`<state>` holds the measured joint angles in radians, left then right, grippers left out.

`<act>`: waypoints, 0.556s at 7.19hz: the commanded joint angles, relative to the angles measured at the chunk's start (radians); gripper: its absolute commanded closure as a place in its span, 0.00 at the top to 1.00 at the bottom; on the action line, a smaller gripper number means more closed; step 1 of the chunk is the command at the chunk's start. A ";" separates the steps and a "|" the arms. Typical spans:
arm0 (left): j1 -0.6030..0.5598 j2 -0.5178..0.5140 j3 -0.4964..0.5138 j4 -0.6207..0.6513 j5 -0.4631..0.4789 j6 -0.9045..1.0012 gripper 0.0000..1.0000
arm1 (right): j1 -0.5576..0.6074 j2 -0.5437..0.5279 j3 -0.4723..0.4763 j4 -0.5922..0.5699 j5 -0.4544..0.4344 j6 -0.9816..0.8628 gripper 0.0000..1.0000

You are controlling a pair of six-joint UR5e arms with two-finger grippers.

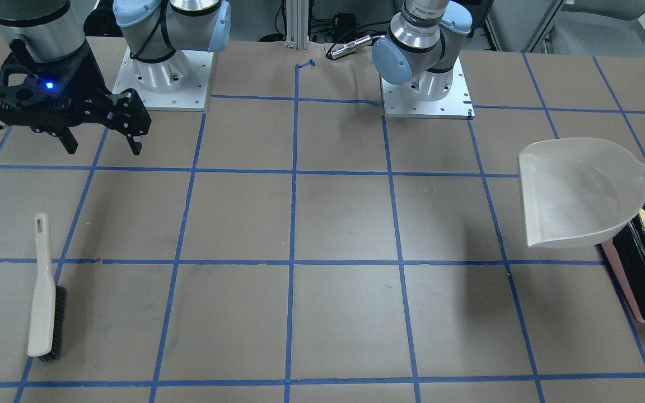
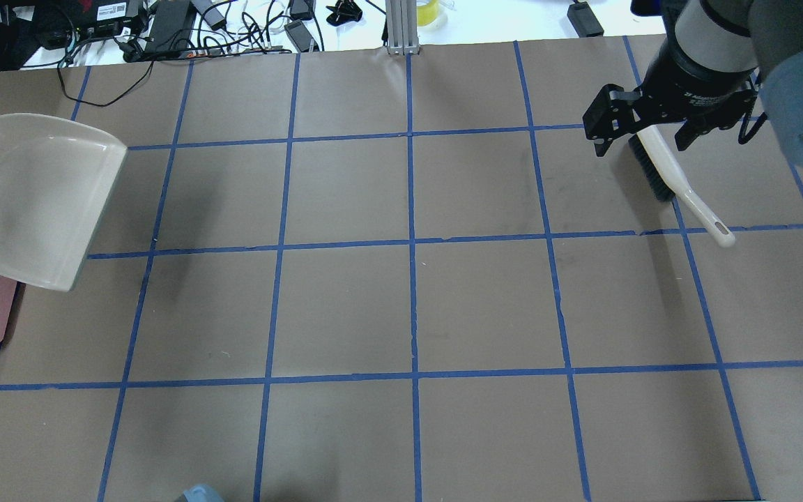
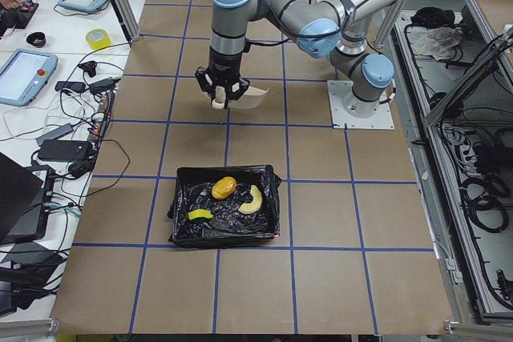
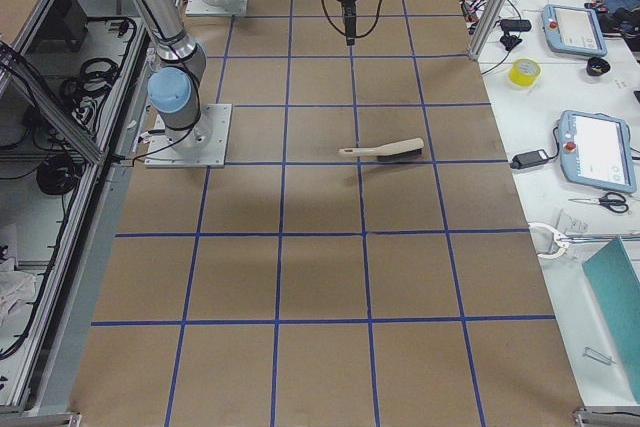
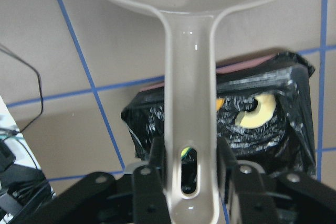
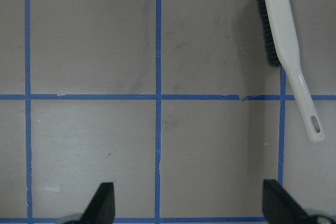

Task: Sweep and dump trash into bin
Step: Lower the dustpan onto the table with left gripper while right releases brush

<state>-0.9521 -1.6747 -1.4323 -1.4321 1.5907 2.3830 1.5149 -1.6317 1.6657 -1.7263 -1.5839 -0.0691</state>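
Observation:
The bin (image 3: 227,206), pink-sided with a black bag, holds all three trash pieces: the amber lump (image 3: 224,187), the tan croissant piece (image 3: 252,200) and the yellow wedge (image 3: 200,215). My left gripper (image 5: 190,150) is shut on the handle of the off-white dustpan (image 1: 577,193). It holds the empty pan in the air, partly over the bin's edge (image 1: 625,285). The croissant piece also shows in the left wrist view (image 5: 255,111). My right gripper (image 1: 103,146) is open and empty, high above the table. The brush (image 1: 45,291) lies flat on the table below and beside it.
The table is brown paper with a blue tape grid (image 2: 412,240). Cables and power bricks (image 2: 164,28) lie beyond the far edge. The two arm bases (image 1: 160,73) stand at the robot's side. Tablets and tape rolls sit on a side bench (image 4: 595,147).

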 commanded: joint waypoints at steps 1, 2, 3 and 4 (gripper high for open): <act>-0.146 -0.025 -0.016 -0.060 -0.052 -0.256 0.00 | 0.001 -0.002 0.003 0.002 -0.010 0.002 1.00; -0.190 -0.051 -0.031 -0.059 -0.104 -0.334 0.00 | 0.001 0.004 0.005 0.001 -0.010 -0.006 1.00; -0.247 -0.100 -0.054 -0.051 -0.103 -0.400 0.00 | 0.001 0.010 0.006 -0.010 -0.001 -0.014 1.00; -0.305 -0.146 -0.057 -0.041 -0.110 -0.489 0.00 | 0.001 0.018 0.008 -0.010 0.002 -0.011 1.00</act>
<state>-1.1892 -1.7678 -1.4779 -1.4824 1.4923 1.9936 1.5156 -1.6218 1.6719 -1.7329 -1.5864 -0.0788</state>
